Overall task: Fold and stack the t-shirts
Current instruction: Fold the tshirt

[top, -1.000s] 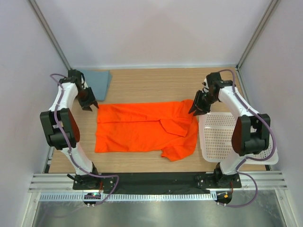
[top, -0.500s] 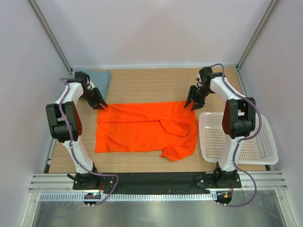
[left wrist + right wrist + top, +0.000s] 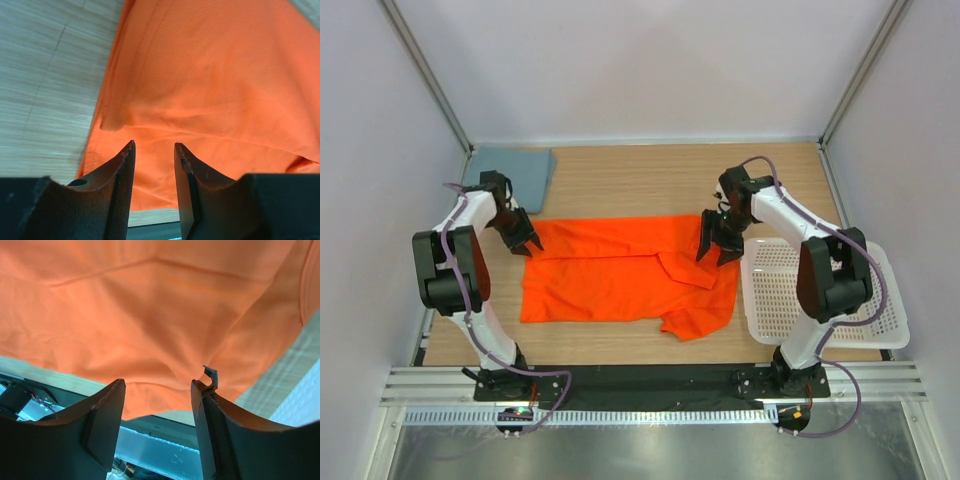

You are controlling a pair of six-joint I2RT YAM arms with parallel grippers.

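Bright orange fabric t-shirt (image 3: 610, 275) lay spread on the wooden bench (image 3: 620, 180), white perforated plastic basket (image 3: 775, 295) right beside it; both hands had moved in over its far corners, left hand (image 3: 523, 244) narrowly open, right hand (image 3: 717, 252) wide, both empty.

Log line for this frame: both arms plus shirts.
left gripper: open, over orange shirt far-left corner | right gripper: open, over its far-right edge | grey-blue shirt: folded, far left | nothing held
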